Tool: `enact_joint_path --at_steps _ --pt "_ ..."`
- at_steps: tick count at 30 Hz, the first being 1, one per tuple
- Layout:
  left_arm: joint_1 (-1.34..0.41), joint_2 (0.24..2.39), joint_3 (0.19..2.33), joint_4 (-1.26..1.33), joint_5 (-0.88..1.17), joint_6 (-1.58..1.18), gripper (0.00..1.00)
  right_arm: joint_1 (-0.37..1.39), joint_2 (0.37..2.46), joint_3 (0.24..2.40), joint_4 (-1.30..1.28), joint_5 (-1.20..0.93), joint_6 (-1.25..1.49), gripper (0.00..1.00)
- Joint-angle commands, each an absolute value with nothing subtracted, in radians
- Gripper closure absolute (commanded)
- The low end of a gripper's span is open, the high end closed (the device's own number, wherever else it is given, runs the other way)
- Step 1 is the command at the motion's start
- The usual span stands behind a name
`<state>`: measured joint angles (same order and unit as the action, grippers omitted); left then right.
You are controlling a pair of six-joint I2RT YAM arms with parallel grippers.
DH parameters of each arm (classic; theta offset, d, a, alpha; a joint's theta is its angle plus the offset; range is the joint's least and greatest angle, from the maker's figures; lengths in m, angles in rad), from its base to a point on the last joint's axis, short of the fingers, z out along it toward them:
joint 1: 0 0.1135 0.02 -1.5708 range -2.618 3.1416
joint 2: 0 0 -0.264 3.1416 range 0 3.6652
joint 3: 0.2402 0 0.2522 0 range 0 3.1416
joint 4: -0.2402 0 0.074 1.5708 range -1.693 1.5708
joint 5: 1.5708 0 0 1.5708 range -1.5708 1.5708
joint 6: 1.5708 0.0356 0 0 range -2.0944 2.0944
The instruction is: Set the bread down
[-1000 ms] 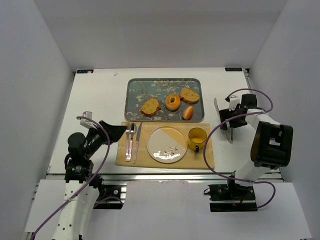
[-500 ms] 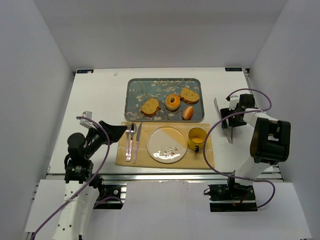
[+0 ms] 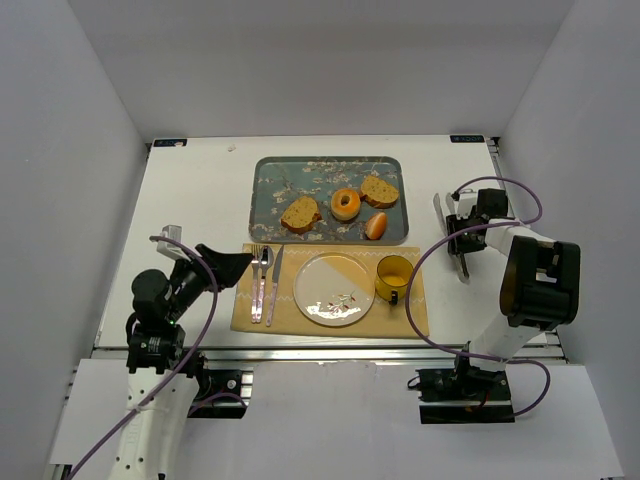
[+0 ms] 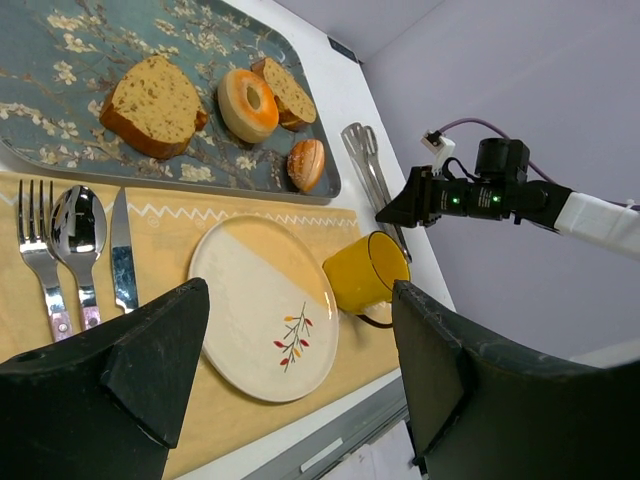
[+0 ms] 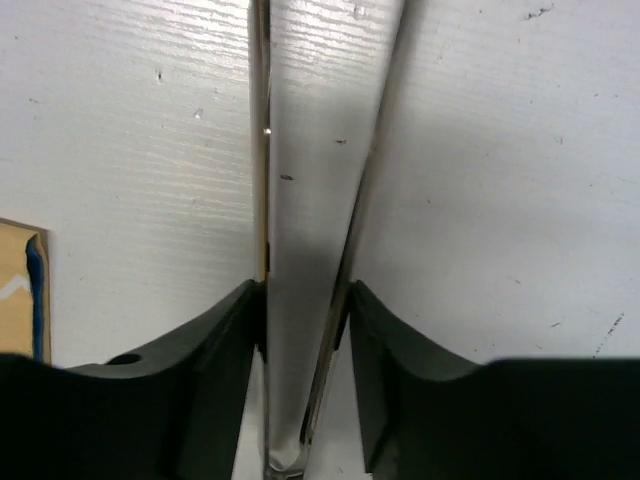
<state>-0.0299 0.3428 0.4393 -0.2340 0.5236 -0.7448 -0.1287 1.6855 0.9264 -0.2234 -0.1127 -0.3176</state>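
Relative to the earlier frame, the right claw [image 5: 302, 290], clamped on the tongs [image 4: 368, 160], has closed and lowered slightly. The left claw [image 4: 300, 290] gapes wide. The bread [image 3: 379, 189] lies in the tray's [image 3: 270, 175] far-right corner, well left of the right claw.

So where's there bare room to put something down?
The white-and-yellow plate is bare, and so is the white table left of the blue patterned tray. Crowded: the tray's right half, and the right side by the metal tongs.
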Motion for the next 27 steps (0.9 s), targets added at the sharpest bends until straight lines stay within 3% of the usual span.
enact_joint_path --at_steps 1,7,11,18,27 --pt "-0.028 0.328 0.483 -0.250 0.512 -0.738 0.17 -0.129 1.707 0.890 -0.242 -0.072 -0.334 0.58" --pt "-0.028 0.316 0.500 -0.276 0.503 -0.733 0.17 -0.129 1.664 0.929 -0.265 -0.135 -0.344 0.86" --pt "-0.028 0.301 0.509 -0.293 0.502 -0.733 0.17 -0.129 1.577 1.014 -0.313 -0.257 -0.354 0.93" --pt "-0.028 0.282 0.508 -0.288 0.499 -0.747 0.17 -0.037 1.506 1.146 -0.359 -0.434 -0.348 0.87" --pt "-0.026 0.276 0.529 -0.318 0.491 -0.741 0.17 0.179 1.552 1.250 -0.348 -0.446 -0.293 0.75"
